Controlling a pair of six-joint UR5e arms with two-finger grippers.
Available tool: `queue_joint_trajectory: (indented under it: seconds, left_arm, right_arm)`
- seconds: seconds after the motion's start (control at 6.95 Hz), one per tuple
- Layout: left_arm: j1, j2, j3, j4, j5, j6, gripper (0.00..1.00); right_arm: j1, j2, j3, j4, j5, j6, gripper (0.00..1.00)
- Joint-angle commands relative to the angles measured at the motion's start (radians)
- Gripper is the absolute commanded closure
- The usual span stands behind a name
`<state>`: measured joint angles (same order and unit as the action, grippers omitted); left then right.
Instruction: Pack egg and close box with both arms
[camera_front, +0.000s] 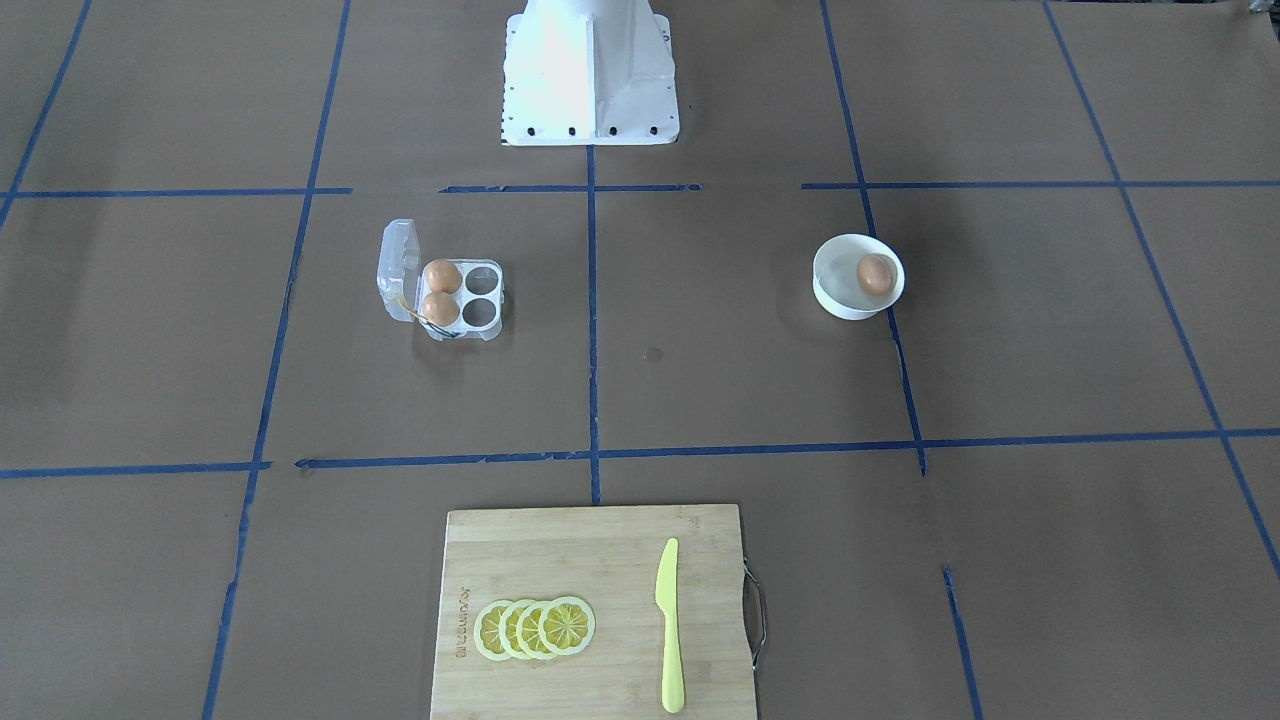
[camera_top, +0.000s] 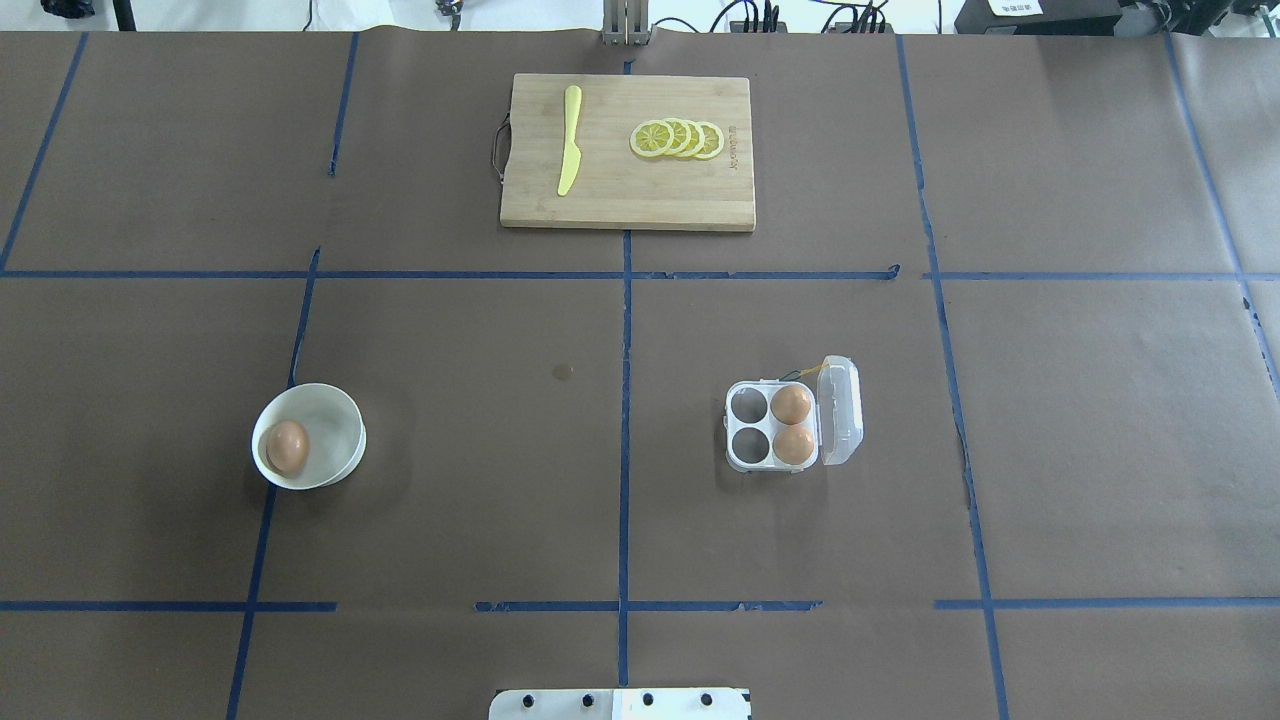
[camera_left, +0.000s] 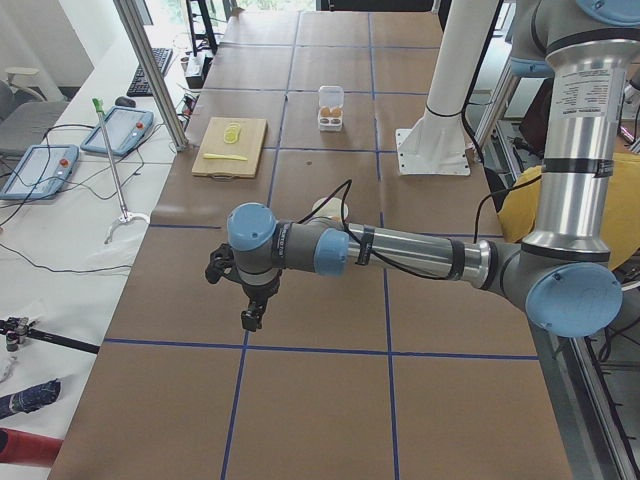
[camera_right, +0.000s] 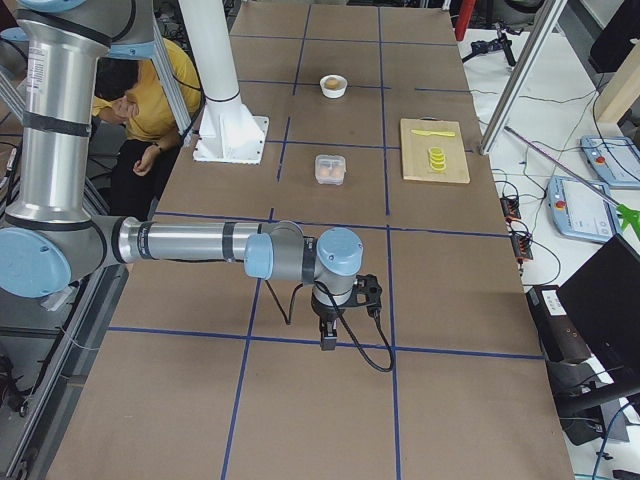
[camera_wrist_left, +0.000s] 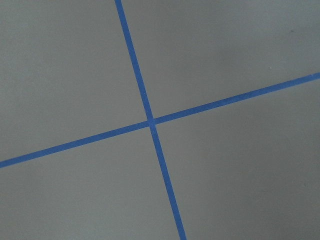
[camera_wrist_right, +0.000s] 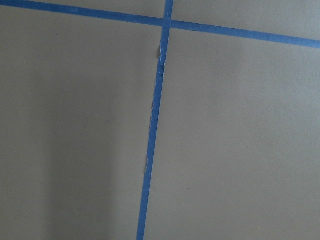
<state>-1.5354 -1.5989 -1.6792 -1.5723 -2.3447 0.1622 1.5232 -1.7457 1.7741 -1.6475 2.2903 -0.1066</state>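
Note:
The egg lies in a white bowl on the robot's left side of the table. The clear box stands on the right side with its lid open, two brown eggs in the cells beside the lid and two cells empty. My left gripper shows only in the exterior left view, far from the bowl, over bare paper. My right gripper shows only in the exterior right view, far from the box. I cannot tell whether either is open or shut.
A wooden cutting board with a yellow knife and lemon slices lies at the table's far side. The white robot base stands at the near edge. Blue tape lines cross the brown paper.

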Motion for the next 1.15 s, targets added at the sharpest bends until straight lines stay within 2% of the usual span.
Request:
queue_joint_trajectory:
  seconds: [0.0,0.43,0.72,1.01]
  left_arm:
    - [0.000,-0.003,-0.014,0.000,0.004,0.005,0.00]
    - [0.000,-0.003,-0.030,-0.033,0.007,0.000,0.00]
    - [0.000,-0.013,-0.025,-0.150,0.005,-0.009,0.00]
    - [0.000,-0.021,-0.013,-0.243,-0.002,-0.004,0.00]
  right_arm:
    - [0.000,0.000,0.004,0.000,0.001,-0.004,0.00]
    - [-0.001,0.012,0.017,0.000,0.008,0.005,0.00]
    - [0.000,0.049,0.115,0.002,0.001,0.004,0.00]
    - [0.003,0.087,0.134,0.002,0.003,0.008,0.00]
